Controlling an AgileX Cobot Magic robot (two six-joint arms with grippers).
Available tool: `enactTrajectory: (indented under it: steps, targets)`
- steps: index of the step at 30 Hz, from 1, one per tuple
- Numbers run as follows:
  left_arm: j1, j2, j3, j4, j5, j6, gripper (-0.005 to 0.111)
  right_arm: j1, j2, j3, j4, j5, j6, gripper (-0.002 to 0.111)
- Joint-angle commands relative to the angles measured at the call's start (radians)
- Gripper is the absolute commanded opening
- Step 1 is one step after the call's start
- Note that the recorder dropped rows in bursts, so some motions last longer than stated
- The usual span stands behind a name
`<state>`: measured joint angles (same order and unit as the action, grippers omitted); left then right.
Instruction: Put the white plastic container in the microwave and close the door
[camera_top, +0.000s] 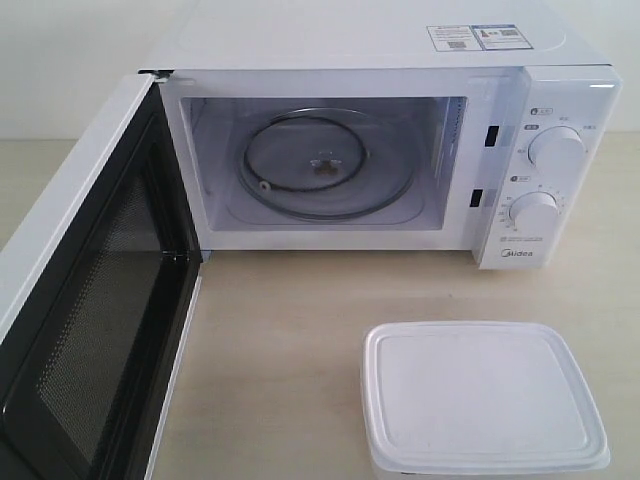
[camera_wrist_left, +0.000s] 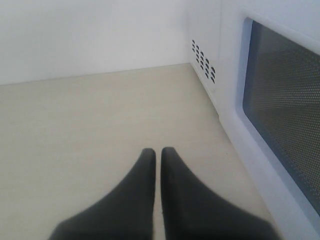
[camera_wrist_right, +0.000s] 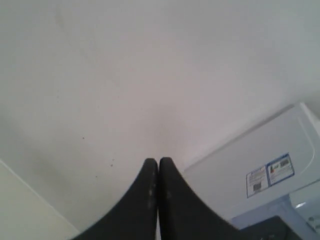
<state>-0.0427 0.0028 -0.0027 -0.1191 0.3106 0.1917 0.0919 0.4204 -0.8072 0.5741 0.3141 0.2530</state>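
Exterior view puts the white plastic container (camera_top: 485, 395) at the lower right of the frame, lid on, resting on the table (camera_top: 280, 330) in front of the microwave (camera_top: 400, 40) and apart from it. The door (camera_top: 90, 300) stands swung wide at the left, and the glass turntable (camera_top: 325, 165) is bare. Neither arm shows here. In the wrist views, the left gripper (camera_wrist_left: 158, 152) and the right gripper (camera_wrist_right: 158, 162) each have their fingers pressed together on nothing. The box looks wide and smooth, so a pinch on one rim could let it tilt or slip. If it sticks out of the cavity, it would block the door.
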Motion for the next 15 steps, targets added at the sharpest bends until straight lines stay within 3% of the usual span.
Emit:
enactTrajectory:
  steps: [1,8,15]
  targets:
    - [0.002,-0.003,0.003,-0.007,-0.001,-0.005,0.004,-0.002,0.041,-0.007,0.231,0.069,-0.184,0.0]
    - [0.002,-0.003,0.003,-0.007,-0.001,-0.005,0.004,-0.002,0.041,0.013,0.375,0.113,-0.24,0.0]
    - [0.002,-0.003,0.003,-0.007,-0.001,-0.005,0.004,-0.002,0.043,0.167,0.54,0.065,-0.285,0.0]
